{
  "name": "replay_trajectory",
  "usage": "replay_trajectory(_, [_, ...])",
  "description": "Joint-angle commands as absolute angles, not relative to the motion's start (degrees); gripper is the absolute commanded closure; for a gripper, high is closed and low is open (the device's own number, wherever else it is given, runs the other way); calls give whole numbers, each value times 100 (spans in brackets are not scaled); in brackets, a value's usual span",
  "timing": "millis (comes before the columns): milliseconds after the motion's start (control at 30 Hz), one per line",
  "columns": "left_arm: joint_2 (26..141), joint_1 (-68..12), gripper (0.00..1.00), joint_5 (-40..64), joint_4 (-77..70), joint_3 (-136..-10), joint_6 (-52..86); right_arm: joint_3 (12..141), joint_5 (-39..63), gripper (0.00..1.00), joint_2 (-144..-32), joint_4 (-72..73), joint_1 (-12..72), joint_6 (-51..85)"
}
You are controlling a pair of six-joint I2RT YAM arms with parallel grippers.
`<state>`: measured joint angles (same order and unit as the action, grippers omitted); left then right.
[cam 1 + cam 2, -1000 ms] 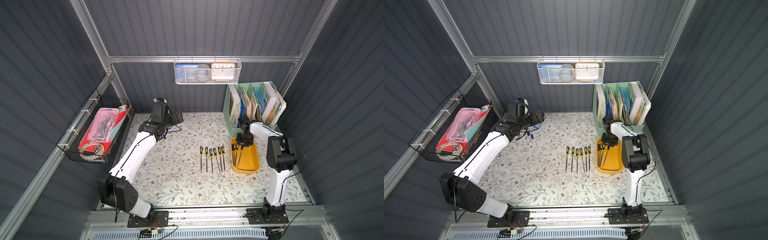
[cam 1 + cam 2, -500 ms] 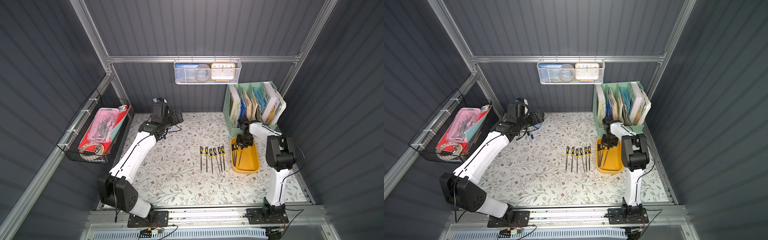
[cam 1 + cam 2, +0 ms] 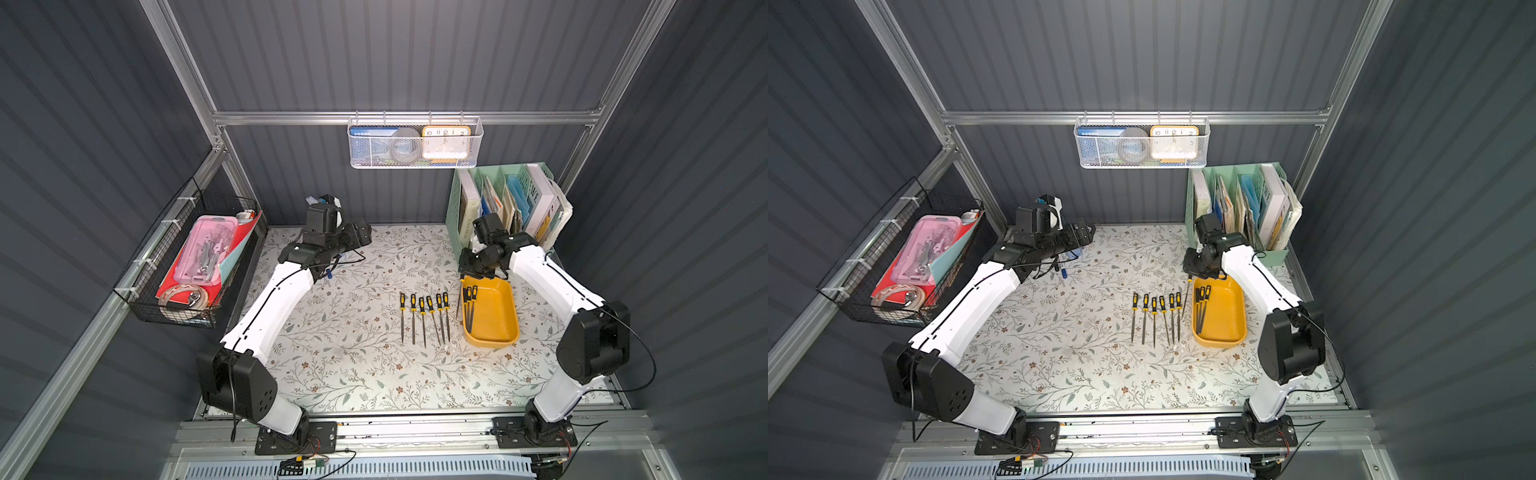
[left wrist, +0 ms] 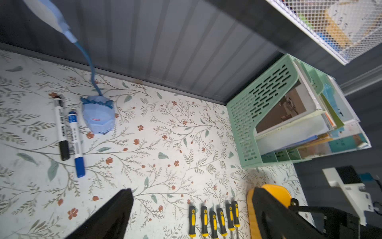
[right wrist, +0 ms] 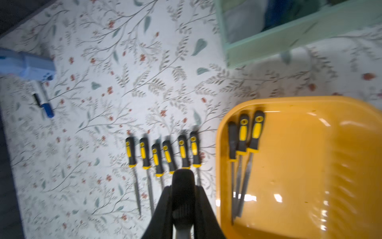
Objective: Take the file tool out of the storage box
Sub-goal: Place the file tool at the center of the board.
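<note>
**Item: file tool, black-and-yellow handle** [image 5: 183, 182]. Held by the handle in the right gripper [image 3: 467, 270], whose jaws are clamped on it from both sides. In the right wrist view the handle end stands up between the two fingers [image 5: 165, 198]. In both top views the thin shaft [image 3: 1186, 301] slants down from the gripper. It is outside the storage box, just beside the wall that faces the laid-out row.

**Storage box** [image 3: 492, 343]: mustard-yellow tray on the floral mat [image 3: 353, 357], in front of the mint-green book organizer [image 3: 456, 208]. It contains three files [image 5: 244, 144], side by side against the wall nearest the held file.

**Row of six files** [image 3: 424, 316]: parallel on the mat, handles toward the back wall, near the tray. In the right wrist view the held handle overlaps the tray end of the row.

**Left gripper** [image 3: 357, 237]: jaws wide apart, empty, near the back wall and well apart from the tray.
</note>
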<state>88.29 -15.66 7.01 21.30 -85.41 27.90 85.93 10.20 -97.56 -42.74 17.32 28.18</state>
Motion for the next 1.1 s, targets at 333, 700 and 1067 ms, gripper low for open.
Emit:
replay_trajectory(333, [9008, -2392, 38, 2687, 1063, -7714, 3117, 8125, 2285, 100, -9538, -2138, 2185, 4016])
replay_trajectory(700, [9145, -2829, 38, 3080, 999, -7431, 3162, 8539, 2146, 100, -9764, -2283, 2249, 3945])
replay_trajectory(1067, [9653, -3249, 49, 3013, 1203, -7736, 3008, 8540, 2275, 100, -9774, -2118, 2303, 4078])
